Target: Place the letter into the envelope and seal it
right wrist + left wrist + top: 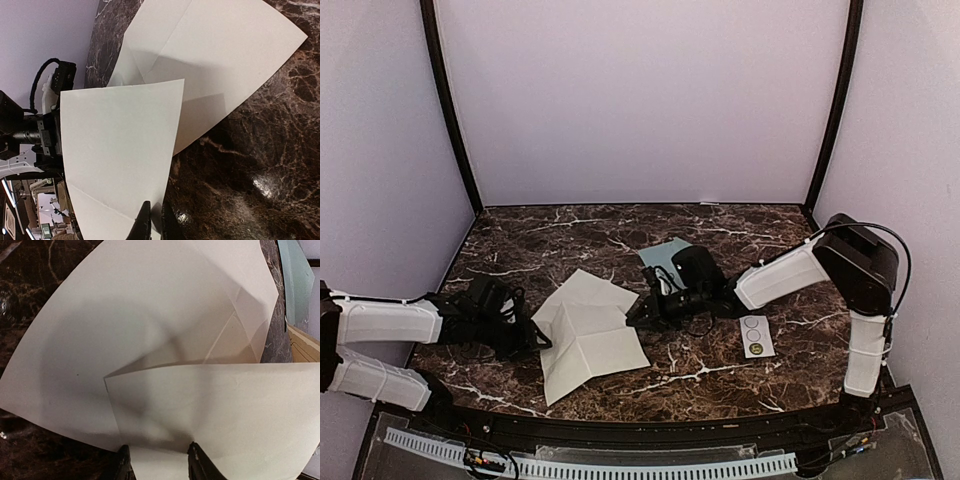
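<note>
We see a dark brown marble-patterned table (740, 385) closed in by pale walls (640, 100). The left arm (390, 322) lies low along the left side and the right arm (785, 275) comes in from the right. Both meet at the letter (590, 335), a creased off-white sheet spread left of centre, wholly outside the envelope (667, 250). That pale blue-green envelope lies flat behind the sheet's far right corner. The right arm's wrist covers its near part, so we cannot tell what is inside it. A small white strip with three circles (756, 336) lies alone to the right, near the right arm. The right gripper (156, 226) has its fingers pinched together on the letter's right edge, with one panel raised off the table. The left gripper (160, 464) has its fingers standing apart, the sheet's left edge between them; we cannot tell whether they touch it
</note>
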Controlling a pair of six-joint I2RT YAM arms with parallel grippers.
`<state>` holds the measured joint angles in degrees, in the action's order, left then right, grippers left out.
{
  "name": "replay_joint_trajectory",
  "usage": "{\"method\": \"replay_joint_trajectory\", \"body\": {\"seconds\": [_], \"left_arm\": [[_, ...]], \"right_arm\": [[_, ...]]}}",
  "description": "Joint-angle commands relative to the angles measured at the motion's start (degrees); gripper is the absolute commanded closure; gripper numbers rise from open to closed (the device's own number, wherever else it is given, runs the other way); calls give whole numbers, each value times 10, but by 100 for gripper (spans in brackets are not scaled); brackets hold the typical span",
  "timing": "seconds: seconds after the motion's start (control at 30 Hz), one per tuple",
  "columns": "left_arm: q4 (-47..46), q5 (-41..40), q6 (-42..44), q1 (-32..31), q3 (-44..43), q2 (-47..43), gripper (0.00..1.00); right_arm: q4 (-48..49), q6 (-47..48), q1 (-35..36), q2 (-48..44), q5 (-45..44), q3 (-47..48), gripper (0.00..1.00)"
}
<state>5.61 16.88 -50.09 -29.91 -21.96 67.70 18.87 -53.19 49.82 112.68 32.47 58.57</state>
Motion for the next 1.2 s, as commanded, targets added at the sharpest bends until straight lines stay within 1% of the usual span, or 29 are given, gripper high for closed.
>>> {"method": "replay_joint_trajectory", "body": {"seconds": [0.0, 0.37, 0.5, 0.63, 1.17], "left_arm": [[44, -19, 5, -4, 22, -5, 61], [15, 1, 3, -6, 12, -8, 62], [12, 2, 5, -7, 2, -5, 61], [4, 7, 4, -9, -1, -3, 61], [-11, 16, -2, -13, -3, -9, 61]], "right_arm": [[49, -12, -2, -20, 26, -8, 95], [44, 10, 14, -28, 43, 16, 96], [59, 7, 19, -36, 50, 17, 96], [72, 4, 23, -35, 63, 20, 92], [97, -8, 38, -16, 80, 45, 84]]}}
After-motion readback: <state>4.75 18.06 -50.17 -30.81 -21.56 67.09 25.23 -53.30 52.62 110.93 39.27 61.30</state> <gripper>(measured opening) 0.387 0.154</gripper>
